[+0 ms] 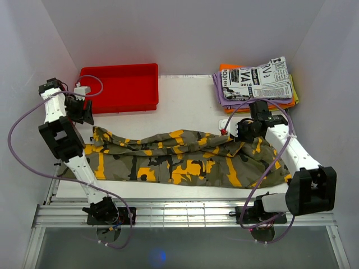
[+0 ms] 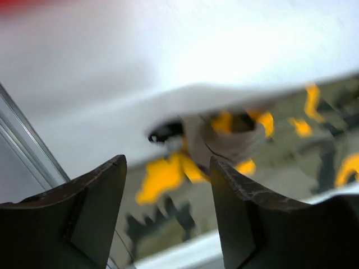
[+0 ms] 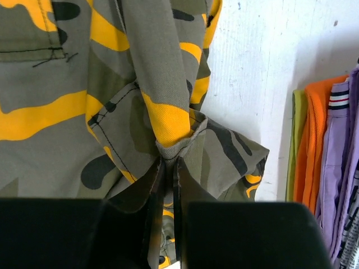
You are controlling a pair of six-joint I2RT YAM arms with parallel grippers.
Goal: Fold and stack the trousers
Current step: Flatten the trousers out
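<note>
Upper right, newspaper-print garment (image 1: 261, 83): lettering too small to read. Across frame centre, rumpled trousers (image 1: 179, 159) in olive, black, yellow-orange camouflage. Left gripper (image 2: 168, 162) spread open; right gripper (image 3: 168, 162) pinching a trousers fold.

1. The trousers (image 1: 185, 162) lay across nearly the full width of the table (image 1: 188, 103), so cloth covered the middle band.
2. Behind them, a bare strip of table stayed open between the red tray (image 1: 120, 87) at rear left and the stack of folded garments (image 1: 255, 84) at rear right.
3. The left gripper (image 2: 168, 162) hung just beside the tray's near left corner, its jaws apart with nothing between them. Its arm stood close to the left wall (image 1: 22, 84).
4. The right gripper (image 3: 170, 168), pinched on a raised fold of the trousers, stood near the stack, with a narrow bare gap between them.
5. A thin bare strip ran between the trousers and the near rail (image 1: 185, 212).
</note>
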